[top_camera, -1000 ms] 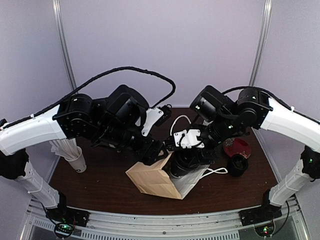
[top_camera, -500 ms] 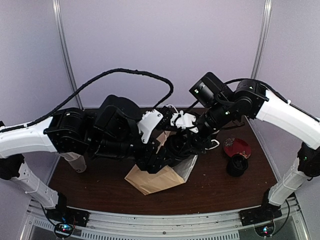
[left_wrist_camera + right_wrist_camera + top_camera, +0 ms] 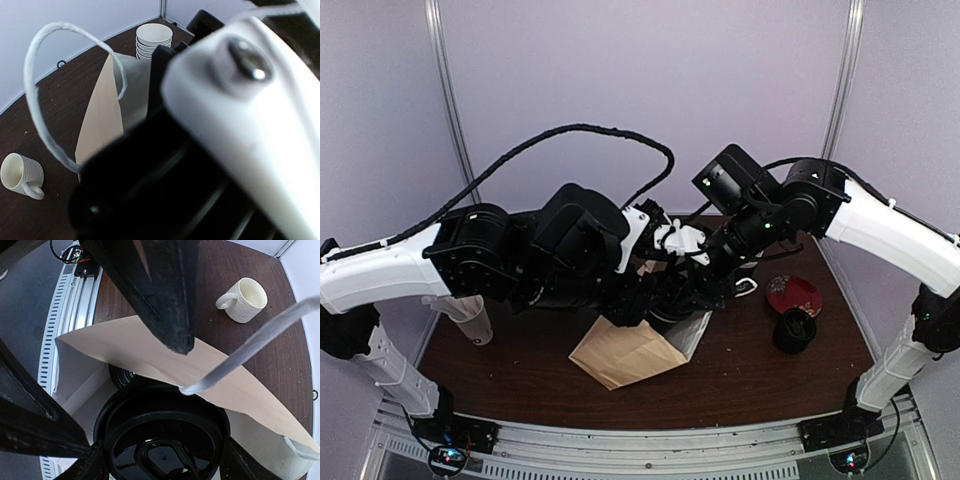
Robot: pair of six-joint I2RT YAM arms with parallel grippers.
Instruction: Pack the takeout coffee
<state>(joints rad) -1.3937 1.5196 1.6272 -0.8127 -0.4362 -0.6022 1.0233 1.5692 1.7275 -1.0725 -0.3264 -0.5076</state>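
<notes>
the right pincer [image 3: 167,452] was clamped on a cup [image 3: 165,425], a jaw on either side just under its black lid. the cup hung inside the open mouth of the bag [image 3: 100,347], not yet let go. just past it a dark finger [image 3: 167,300] reached down to the bag's rim near where the handle [image 3: 250,340] is fixed. i took it for the left pincer's, but whether that pincer was open or pinching the paper i could not tell.

a second before, the left arm [image 3: 570,260] had already been reaching in at the bag's top. it had barely moved since, but the handle had come up off the table [image 3: 520,370]. to my eye the bag was being held open for the drop, so this cup was nearly packed. another black cup [image 3: 793,330] stood well to the right beside a red thing [image 3: 795,293], still outside the bag.

from above, both pincers and the bag's mouth were buried under the arms. the left wrist view was mostly blocked by a white and black arm part, leaving only the bag's side, a mug [image 3: 20,175] and a stack of white cups [image 3: 154,37]. lower in the bag lay a dark round shape [image 3: 121,376]; i could not say what.
</notes>
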